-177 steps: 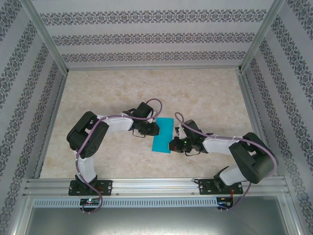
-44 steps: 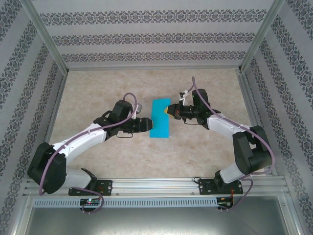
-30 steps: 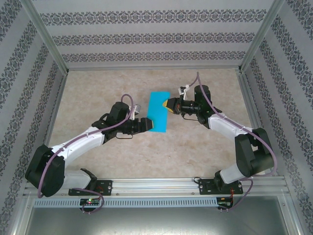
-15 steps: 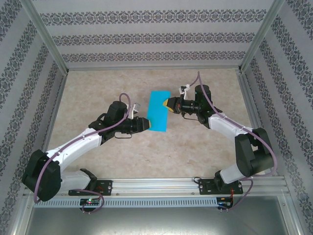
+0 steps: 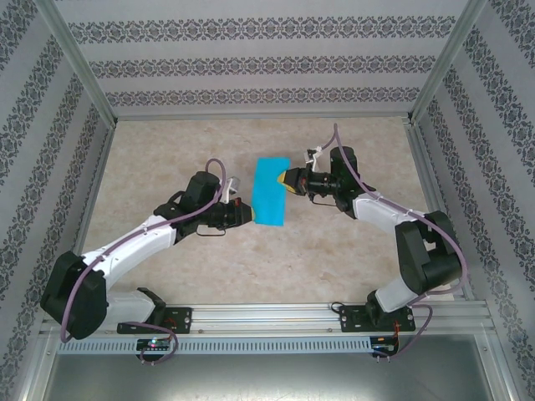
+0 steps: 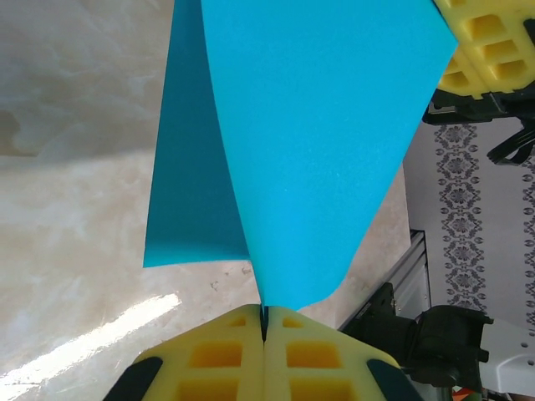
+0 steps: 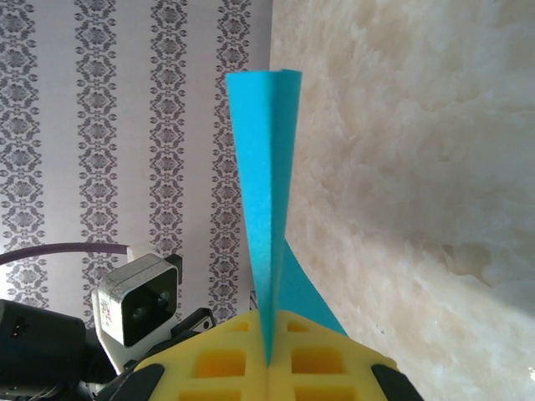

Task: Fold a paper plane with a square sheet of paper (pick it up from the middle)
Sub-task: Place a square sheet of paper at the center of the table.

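Thin, matte teal-blue square sheet of paper, folded double with layers splaying, held over the middle of the mottled beige worktop. Pinched near-left by the left gripper and on the right by the right gripper, both clamped on it between waffled yellow foam pads. Gripped edges lost in the pad seams; worktop contact unclear.

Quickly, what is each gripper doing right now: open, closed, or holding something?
Left gripper: closed, fingers pinching the blue paper.
Right gripper: closed, fingers pinching the same blue paper.
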Controlling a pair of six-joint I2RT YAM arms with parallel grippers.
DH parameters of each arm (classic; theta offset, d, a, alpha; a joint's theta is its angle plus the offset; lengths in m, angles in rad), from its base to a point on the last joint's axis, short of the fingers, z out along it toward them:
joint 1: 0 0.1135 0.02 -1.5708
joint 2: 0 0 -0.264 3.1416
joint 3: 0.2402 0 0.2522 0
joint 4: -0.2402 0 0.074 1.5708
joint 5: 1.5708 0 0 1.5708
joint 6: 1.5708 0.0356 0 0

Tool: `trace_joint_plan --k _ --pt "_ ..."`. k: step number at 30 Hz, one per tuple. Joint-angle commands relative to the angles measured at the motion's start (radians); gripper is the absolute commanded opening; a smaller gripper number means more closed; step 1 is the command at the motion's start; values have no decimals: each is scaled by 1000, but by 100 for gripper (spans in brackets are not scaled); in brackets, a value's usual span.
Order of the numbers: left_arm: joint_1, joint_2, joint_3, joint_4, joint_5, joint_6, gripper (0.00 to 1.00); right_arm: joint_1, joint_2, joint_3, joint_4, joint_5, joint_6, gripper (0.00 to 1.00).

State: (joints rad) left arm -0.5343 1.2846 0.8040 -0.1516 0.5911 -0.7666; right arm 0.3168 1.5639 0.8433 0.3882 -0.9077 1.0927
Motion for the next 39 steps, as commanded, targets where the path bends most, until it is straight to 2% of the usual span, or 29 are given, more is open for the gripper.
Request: trace_joint_plan --k 1,17,24,31,34,39 --pt "10 35 21 -17 5 1 1 13 31 -22 26 -13 -44 0" --pt "-27 221 11 64 3 -30 2 14 229 -38 14 0 -142 8" --pt "-41 315 39 110 3 -45 2 -5 284 -26 -20 0 -195 14" --pt "-50 367 44 141 -1 -65 5 -12 276 19 -212 65 -336 26" --pt "-50 376 39 153 -2 -77 4 -14 257 52 -336 121 -416 34" --pt "-50 377 29 162 -8 -83 3 -15 203 107 -552 251 -544 41"
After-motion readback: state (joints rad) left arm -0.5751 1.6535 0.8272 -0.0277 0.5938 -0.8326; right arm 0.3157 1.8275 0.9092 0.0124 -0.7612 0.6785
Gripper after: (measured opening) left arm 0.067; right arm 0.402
